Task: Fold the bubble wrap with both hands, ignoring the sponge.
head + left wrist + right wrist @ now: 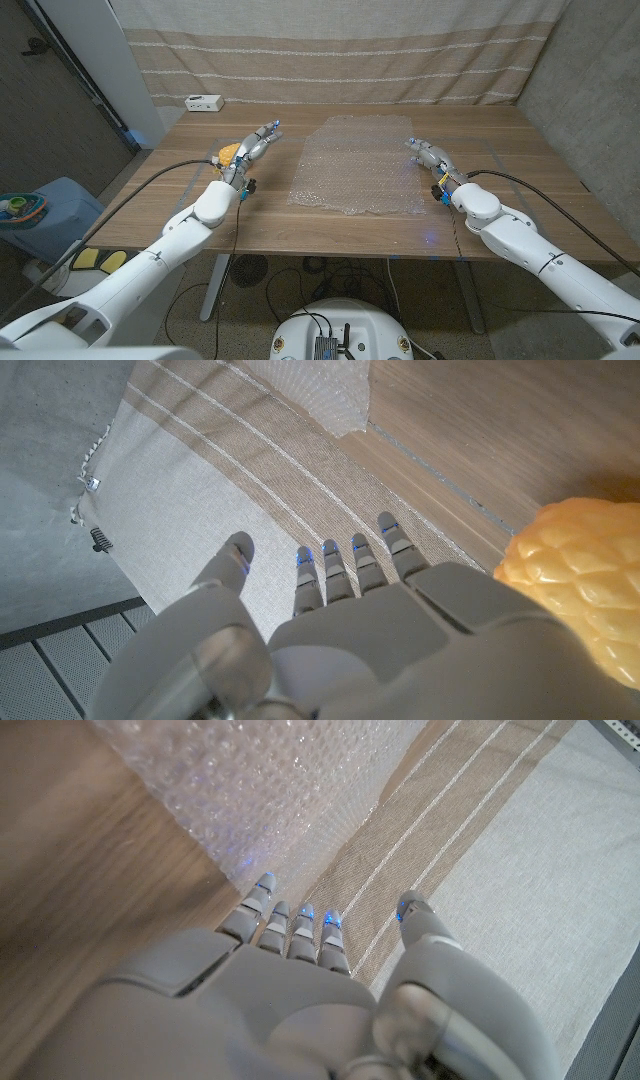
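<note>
wooden table (350, 228) before a striped curtain (330, 50) bears bubble wrap (355, 165); both hands (252, 146) (425, 152) empty, fingers apart.

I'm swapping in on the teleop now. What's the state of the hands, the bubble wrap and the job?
Left hand: open, holding nothing, at the sponge, left of the wrap.
Right hand: open, holding nothing, at the wrap's right edge; not touching it.
Bubble wrap: spread flat and unfolded mid-table.
Done: no fold yet; neither hand grips the wrap.
Left: bring the left hand past the sponge to the wrap's left edge, grip both edges, fold it over. Leave the sponge alone.
</note>
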